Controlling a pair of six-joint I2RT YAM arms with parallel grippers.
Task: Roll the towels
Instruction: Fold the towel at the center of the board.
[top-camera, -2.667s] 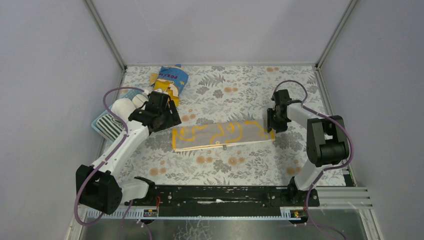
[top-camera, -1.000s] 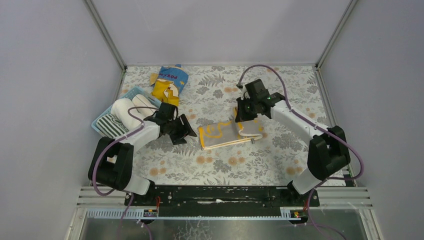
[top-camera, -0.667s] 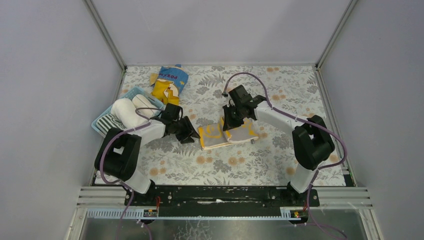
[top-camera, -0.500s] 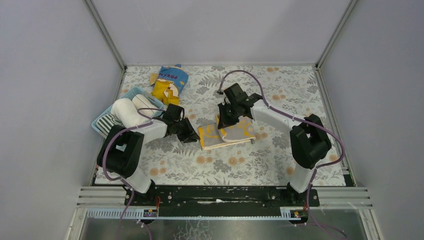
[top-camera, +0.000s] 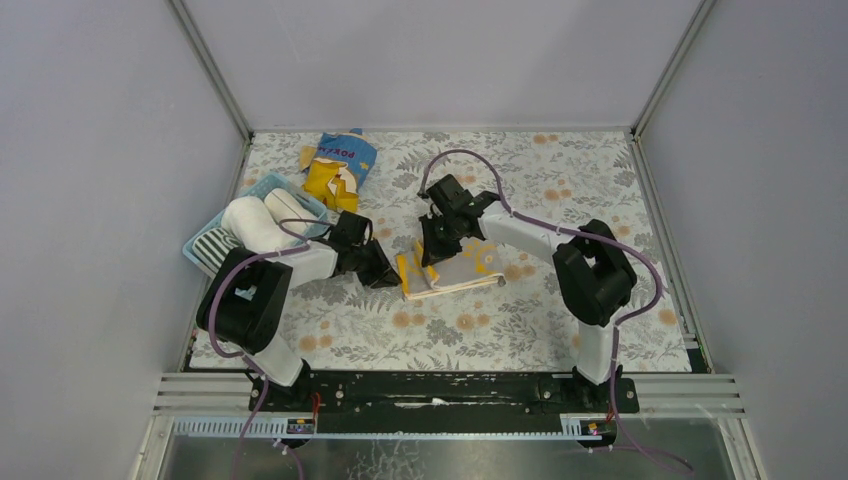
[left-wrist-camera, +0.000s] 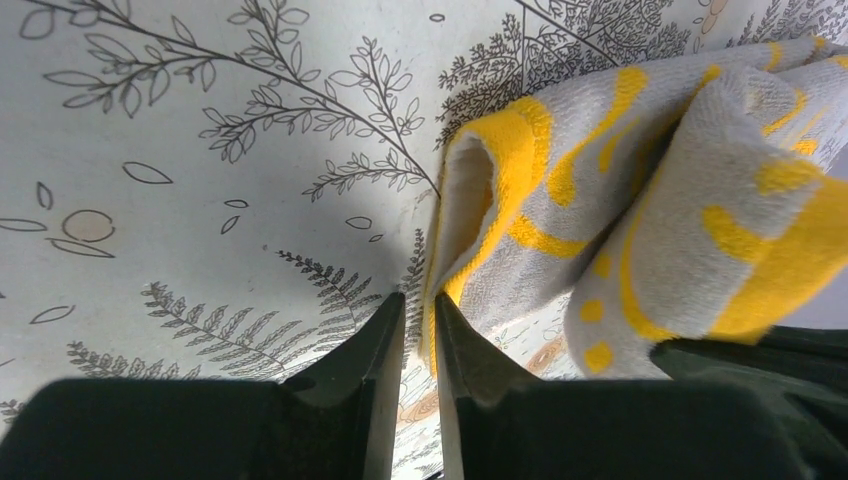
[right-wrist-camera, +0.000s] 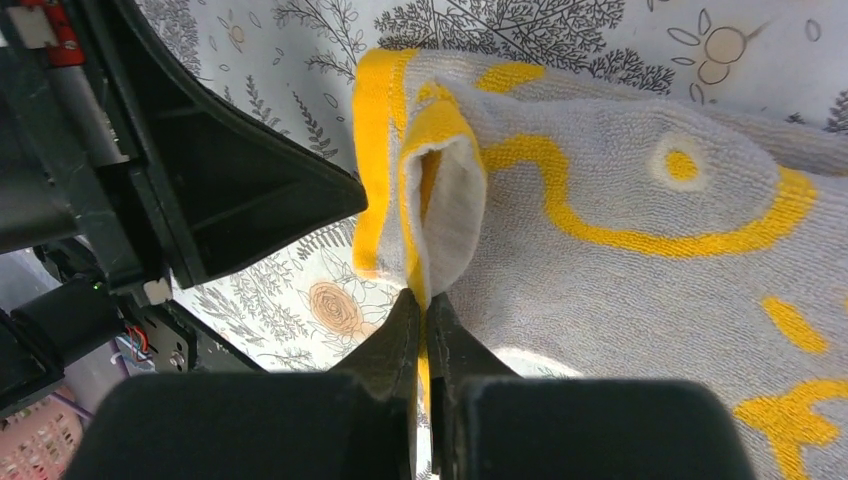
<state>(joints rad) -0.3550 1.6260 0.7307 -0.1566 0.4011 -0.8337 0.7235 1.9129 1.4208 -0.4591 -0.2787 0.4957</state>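
Observation:
A beige towel with yellow marks (top-camera: 470, 268) lies folded over on the flowered table (top-camera: 560, 190). My right gripper (top-camera: 428, 252) is shut on the towel's doubled-over end, and the right wrist view has the yellow hem (right-wrist-camera: 425, 215) pinched at the gripper (right-wrist-camera: 422, 295). Just left of it, my left gripper (top-camera: 390, 275) sits low at the towel's left edge. In the left wrist view the gripper (left-wrist-camera: 420, 300) has its jaws nearly together, with the yellow edge (left-wrist-camera: 470, 250) between the tips. Rolled cream towels (top-camera: 250, 225) and a striped one (top-camera: 222, 250) sit in the basket.
A light blue basket (top-camera: 262, 186) stands at the left wall. A blue-and-yellow snack bag (top-camera: 335, 165) lies behind it. Both grippers are close together over the towel's left end, and the enclosure's walls ring the table.
My right gripper has dragged the towel's right end leftward over the rest, shortening it. The left gripper slid right to the towel's left edge and narrowed its jaws.

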